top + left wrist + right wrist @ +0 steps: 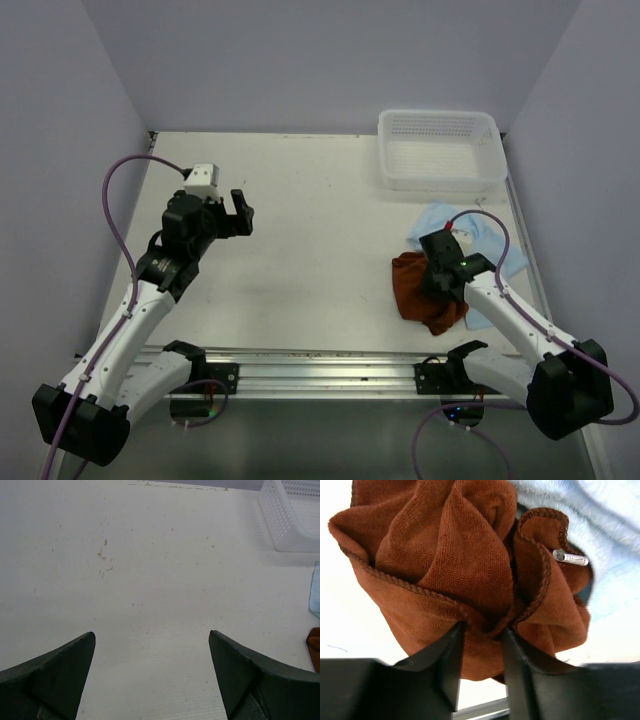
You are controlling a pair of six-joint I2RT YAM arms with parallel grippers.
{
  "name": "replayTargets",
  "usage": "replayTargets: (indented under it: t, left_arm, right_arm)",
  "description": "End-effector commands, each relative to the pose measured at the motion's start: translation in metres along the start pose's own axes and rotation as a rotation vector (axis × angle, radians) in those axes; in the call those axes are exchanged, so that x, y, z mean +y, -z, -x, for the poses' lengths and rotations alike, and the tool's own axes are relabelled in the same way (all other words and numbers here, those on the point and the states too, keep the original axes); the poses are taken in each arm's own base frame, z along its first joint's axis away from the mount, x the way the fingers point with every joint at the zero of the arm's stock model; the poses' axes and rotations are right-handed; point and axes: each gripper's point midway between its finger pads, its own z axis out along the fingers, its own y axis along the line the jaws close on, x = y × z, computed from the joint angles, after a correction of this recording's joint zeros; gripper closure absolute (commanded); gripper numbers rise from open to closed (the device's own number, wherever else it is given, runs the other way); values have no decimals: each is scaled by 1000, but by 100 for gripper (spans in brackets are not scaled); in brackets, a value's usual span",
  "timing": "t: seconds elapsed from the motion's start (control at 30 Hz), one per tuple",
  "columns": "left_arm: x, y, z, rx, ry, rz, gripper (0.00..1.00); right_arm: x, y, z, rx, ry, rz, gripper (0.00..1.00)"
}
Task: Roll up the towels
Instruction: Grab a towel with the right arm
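On the left, the left claw (241,212) is hanging wide open over the white table (320,200), holding nothing. On the right, towards the near edge, the right claw (482,629) is pinching a fold of the crumpled brown towel (445,555) between narrowed fingers. The light blue towel (438,217) is lying just beyond it, touching it, and a white basket (440,182) is sitting at the far right
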Motion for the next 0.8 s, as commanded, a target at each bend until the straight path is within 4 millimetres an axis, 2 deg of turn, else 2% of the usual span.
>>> replayTargets:
  t: [0.0, 0.07, 0.1, 0.13, 0.2, 0.3, 0.5, 0.73, 0.77]
  left_arm:
    - [-5, 8, 22, -55, 4, -23, 0]
    - [-6, 8, 23, -56, 4, -26, 0]
    - [-6, 8, 23, -57, 4, -26, 0]
    - [-6, 8, 22, -54, 4, -27, 0]
    - [-6, 9, 23, -57, 4, -28, 0]
    - [-6, 9, 23, -58, 5, -28, 0]
    - [-7, 9, 23, -58, 4, -30, 0]
    - [-5, 9, 24, -70, 12, -20, 0]
    - [-4, 10, 26, -77, 13, -19, 0]
  right_arm:
    - [11, -7, -1, 7, -37, 44, 64]
    - [14, -6, -1, 11, -44, 58, 74]
    - [15, -4, 1, 4, -49, 70, 86]
    - [15, -2, 1, 2, -47, 73, 92]
    - [15, 9, 10, -21, -50, 86, 100]
    - [11, 30, 25, -65, -58, 92, 100]
    - [7, 90, 70, -228, -97, 159, 100]
    - [17, 156, 121, -369, -112, 271, 100]
    - [17, 170, 133, -404, -125, 285, 100]
